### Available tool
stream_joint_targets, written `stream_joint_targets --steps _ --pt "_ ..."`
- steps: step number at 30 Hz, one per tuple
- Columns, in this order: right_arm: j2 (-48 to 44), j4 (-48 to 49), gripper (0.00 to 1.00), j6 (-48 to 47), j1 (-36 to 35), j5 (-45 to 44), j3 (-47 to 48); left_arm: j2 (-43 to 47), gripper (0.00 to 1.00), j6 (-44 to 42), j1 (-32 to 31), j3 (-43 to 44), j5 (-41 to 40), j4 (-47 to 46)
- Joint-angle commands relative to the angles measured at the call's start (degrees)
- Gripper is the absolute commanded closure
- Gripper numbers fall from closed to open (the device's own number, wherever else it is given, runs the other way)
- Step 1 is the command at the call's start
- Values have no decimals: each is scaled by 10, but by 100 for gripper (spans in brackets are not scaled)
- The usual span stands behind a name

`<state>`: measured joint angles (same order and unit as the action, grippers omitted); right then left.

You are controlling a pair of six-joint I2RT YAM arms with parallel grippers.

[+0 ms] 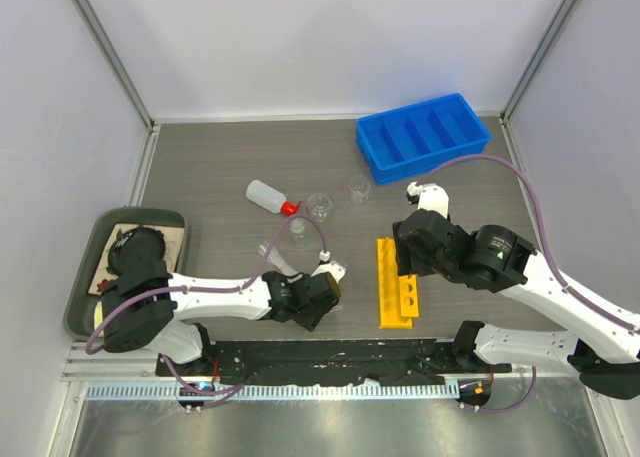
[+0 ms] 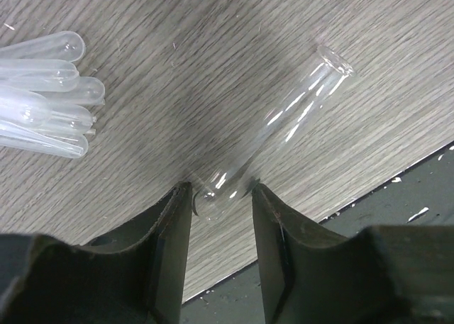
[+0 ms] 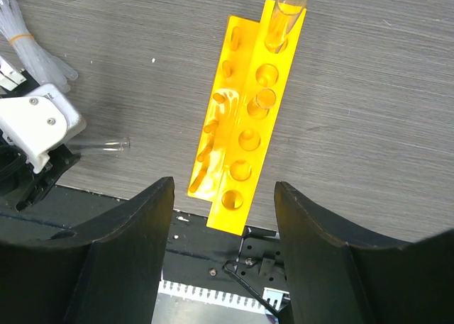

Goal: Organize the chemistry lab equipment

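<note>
A clear glass test tube (image 2: 291,118) lies on the table. My left gripper (image 2: 220,193) is part open around its rounded end, one finger on each side; it also shows in the top view (image 1: 335,275). A bundle of clear pipettes (image 2: 42,90) lies just to its left. The yellow holed rack (image 1: 395,282) lies near the front edge with one tube (image 3: 284,15) standing in its far end. My right gripper (image 3: 223,196) is open and empty above the rack. The blue compartmented bin (image 1: 425,132) sits at the back right.
A white squeeze bottle with a red nozzle (image 1: 268,196) lies on its side, and two small beakers (image 1: 320,205) (image 1: 358,187) and a small flask (image 1: 298,227) stand mid-table. A dark green tray (image 1: 75,307) lies at the left. The black front rail (image 3: 269,260) runs right under the rack's end.
</note>
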<state>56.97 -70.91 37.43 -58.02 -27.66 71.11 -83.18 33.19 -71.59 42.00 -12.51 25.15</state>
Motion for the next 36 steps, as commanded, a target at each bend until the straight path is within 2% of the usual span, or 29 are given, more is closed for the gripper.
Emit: stream_joint_targets --steps 1,5,12,17,23,27,31,36 --pt "-11 17 36 6 -3 3 -4 -28 58 8 -7 -2 1 -27" --pt "-13 17 36 6 -3 4 -11 -49 62 -1 -12 16 0 -26" --pt "-22 17 36 7 -3 3 -22 -93 45 -21 -16 55 -12 -12" --pt "-28 14 36 9 -3 2 -28 -122 45 -29 -20 77 -14 -6" --pt "-34 13 36 12 -3 2 -33 -117 61 -30 -22 69 -13 -10" --pt "-35 14 36 14 -3 1 -33 -99 81 -30 -22 56 -13 -9" --pt "-38 30 36 15 -3 20 -33 -68 85 -30 -22 45 -11 -3" --pt "-54 67 36 12 -3 94 -46 8 86 -54 -22 54 37 14"
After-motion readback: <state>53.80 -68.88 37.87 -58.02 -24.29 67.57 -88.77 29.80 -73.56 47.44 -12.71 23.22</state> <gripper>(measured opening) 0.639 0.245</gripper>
